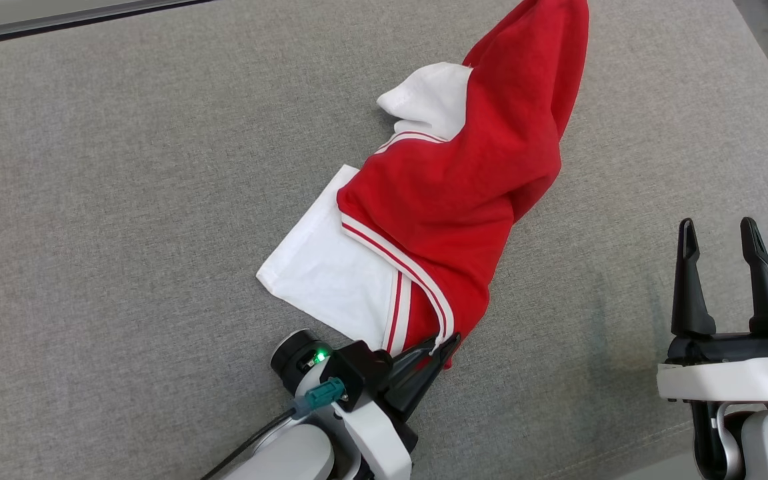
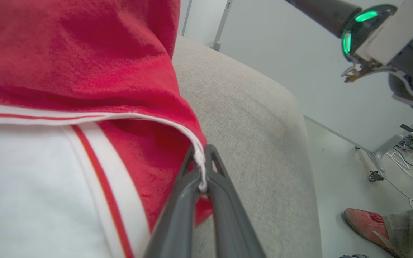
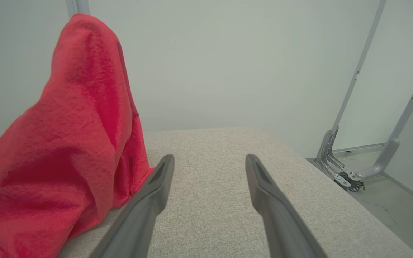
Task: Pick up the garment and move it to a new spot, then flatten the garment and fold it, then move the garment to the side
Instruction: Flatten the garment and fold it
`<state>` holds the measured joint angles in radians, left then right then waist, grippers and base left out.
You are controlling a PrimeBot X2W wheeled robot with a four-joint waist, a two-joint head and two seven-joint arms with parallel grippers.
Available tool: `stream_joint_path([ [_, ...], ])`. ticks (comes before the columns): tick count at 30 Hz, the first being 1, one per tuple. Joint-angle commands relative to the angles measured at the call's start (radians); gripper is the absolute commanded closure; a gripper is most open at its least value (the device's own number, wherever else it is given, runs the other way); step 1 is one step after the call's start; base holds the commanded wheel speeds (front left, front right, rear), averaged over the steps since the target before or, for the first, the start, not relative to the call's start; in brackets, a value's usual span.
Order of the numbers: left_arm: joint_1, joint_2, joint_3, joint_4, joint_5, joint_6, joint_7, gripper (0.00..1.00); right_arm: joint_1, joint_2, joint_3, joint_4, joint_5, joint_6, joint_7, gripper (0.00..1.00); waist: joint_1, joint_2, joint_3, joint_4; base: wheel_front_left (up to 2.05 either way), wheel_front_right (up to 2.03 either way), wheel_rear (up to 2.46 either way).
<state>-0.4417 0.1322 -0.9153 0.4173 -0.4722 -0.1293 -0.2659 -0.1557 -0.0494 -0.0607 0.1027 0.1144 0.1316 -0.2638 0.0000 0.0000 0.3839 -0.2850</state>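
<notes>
On the grey woven-fabric surface (image 1: 124, 200), centre-right in the head view, lies the crumpled red-and-white jersey garment with striped trim (image 1: 451, 193). Our left gripper (image 1: 447, 345) has its two dark fingers pinched shut on the white-piped hem corner nearest us, as the left wrist view confirms. Our right gripper (image 1: 724, 230) hangs well apart at the right, fingers spread w/ nothing between them. We judge the task barely begun: the pick-up grip is made, but the relocation, flattening, folding & final shift to the side all remain, since the cloth is bunched, w/ the red layer heaped over the white. Its long axis runs diagonally, from the held hem corner near us up to a narrow red end at the far right, pointing approx. away & rightward.
</notes>
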Motion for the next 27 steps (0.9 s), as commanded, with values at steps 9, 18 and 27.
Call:
stream_joint_path([
  [9,-0.120,0.006,0.043,-0.229,-0.308,-0.001,0.003,1.00,-0.012,-0.002,0.002,0.007,0.044,-0.002,-0.001,0.00,0.0000,0.0000,-0.063,-0.011,0.00,0.00,0.00],
  [18,-0.540,-0.054,0.299,-0.281,-0.766,0.082,0.219,1.00,0.007,-0.002,0.037,0.029,0.114,-0.002,-0.001,0.00,0.0000,0.0000,-0.125,-0.106,0.00,0.00,0.00],
  [27,-0.804,-0.079,0.349,-0.238,-0.899,0.169,0.169,1.00,0.032,-0.002,0.006,0.041,0.114,-0.002,-0.001,0.00,0.0000,0.0000,-0.149,-0.108,0.00,0.00,0.00],
])
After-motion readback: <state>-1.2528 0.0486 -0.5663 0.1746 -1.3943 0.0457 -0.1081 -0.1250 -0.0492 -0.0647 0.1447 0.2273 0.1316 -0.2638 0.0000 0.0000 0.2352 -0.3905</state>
